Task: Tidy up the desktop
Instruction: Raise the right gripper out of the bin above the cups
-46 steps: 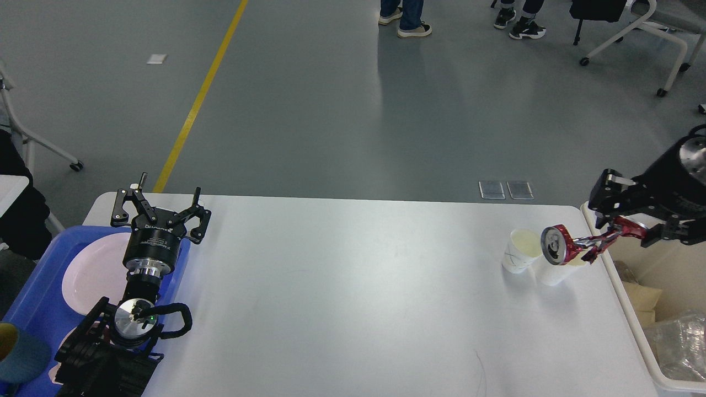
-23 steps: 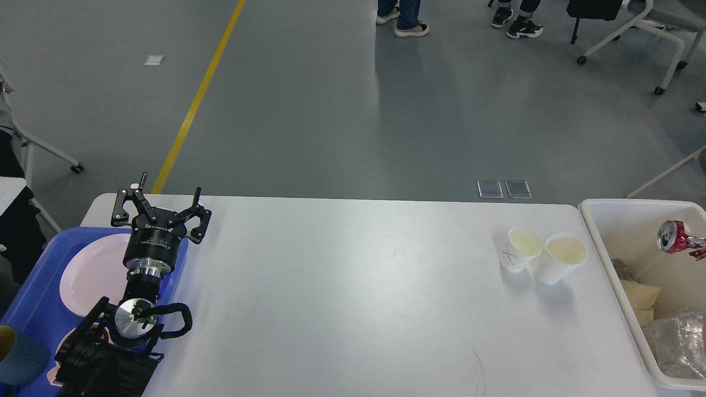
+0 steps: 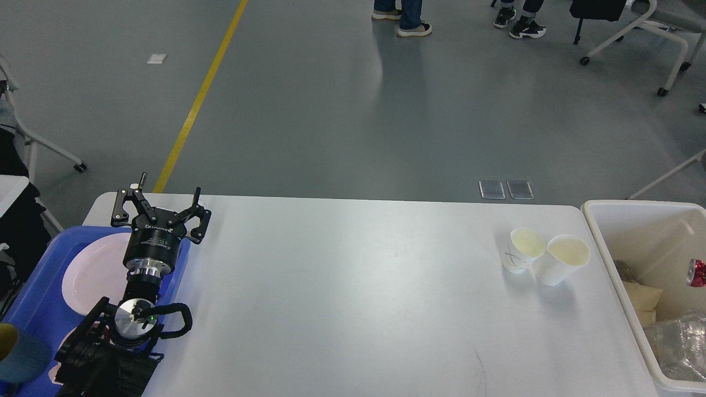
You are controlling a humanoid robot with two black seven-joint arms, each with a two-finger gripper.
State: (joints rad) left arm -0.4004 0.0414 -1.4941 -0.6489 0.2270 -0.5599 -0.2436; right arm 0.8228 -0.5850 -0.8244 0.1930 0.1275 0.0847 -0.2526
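A: Start at the fingers; what are they doing?

B: The left gripper has its two fingers spread wide with nothing between them; it hangs over the far left corner of the desktop, at the edge of the blue tray with the white plate; the right gripper is out of view, so its state can't be told.

A: And what's left on the white top?

B: Two paper cups, touching, near the right edge; just beside them the cream bin already holds wrappers, with the red can over or in it.

A: The risk?

B: I'd judge the cups; they are light and pressed together, so closing on one could tip or shove the other off the edge; too firm a squeeze would crush the wall.
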